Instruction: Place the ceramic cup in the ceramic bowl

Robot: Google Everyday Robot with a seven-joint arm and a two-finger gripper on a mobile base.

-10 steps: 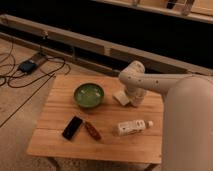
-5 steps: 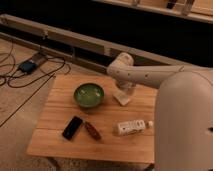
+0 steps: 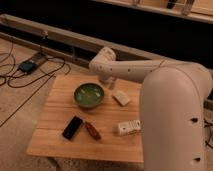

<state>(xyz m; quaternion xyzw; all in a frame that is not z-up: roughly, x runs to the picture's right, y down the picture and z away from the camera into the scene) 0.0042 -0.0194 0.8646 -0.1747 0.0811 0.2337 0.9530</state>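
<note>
The green ceramic bowl (image 3: 89,95) sits on the wooden table (image 3: 55,135), left of centre and toward the back. My gripper (image 3: 107,83) hangs from the white arm (image 3: 145,70) just behind and to the right of the bowl, over the table's back edge. The ceramic cup does not show as a separate thing; whether it sits in the gripper I cannot tell.
A flat whitish block (image 3: 121,97) lies right of the bowl. A white labelled bottle (image 3: 129,127) lies on its side at the front right. A black phone (image 3: 73,127) and a brown oblong item (image 3: 92,130) lie in front. Cables (image 3: 30,67) lie on the floor at left.
The gripper has moved left and back, from above the whitish block to a spot behind the bowl's right rim. The block now shows fully. The things on the table have not moved.
</note>
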